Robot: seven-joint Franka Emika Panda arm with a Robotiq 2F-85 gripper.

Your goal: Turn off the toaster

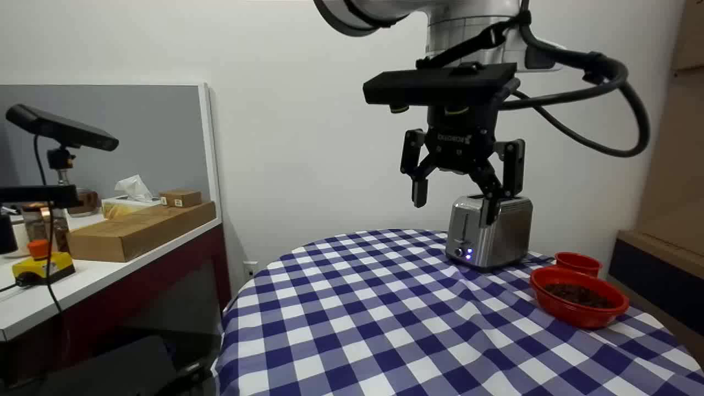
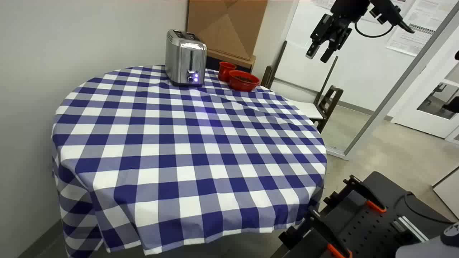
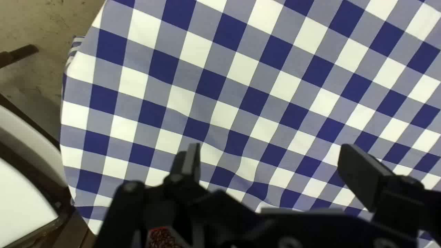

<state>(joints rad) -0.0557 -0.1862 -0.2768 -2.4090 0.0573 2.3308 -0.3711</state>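
The silver toaster (image 1: 506, 234) stands upright at the far edge of the checked table. It also shows in an exterior view (image 2: 175, 59). Its front has a vertical slot, a small knob and lit bluish-purple lights (image 2: 195, 77). The lever appears low on the slot. My gripper (image 1: 454, 202) is open and empty, pointing down above the table. One finger overlaps the toaster's front in that view. An exterior view (image 2: 319, 54) shows the gripper well apart from the toaster and higher. In the wrist view, the fingers (image 3: 270, 155) are spread over tablecloth; the toaster is out of view there.
A red bowl (image 1: 577, 300) with dark contents and a red cup (image 1: 577, 263) stand beside the toaster on the checked tablecloth (image 2: 186, 143). A wall is behind the table. A chair (image 2: 304, 107) stands past the table's edge. A white counter (image 1: 33, 308) holds boxes.
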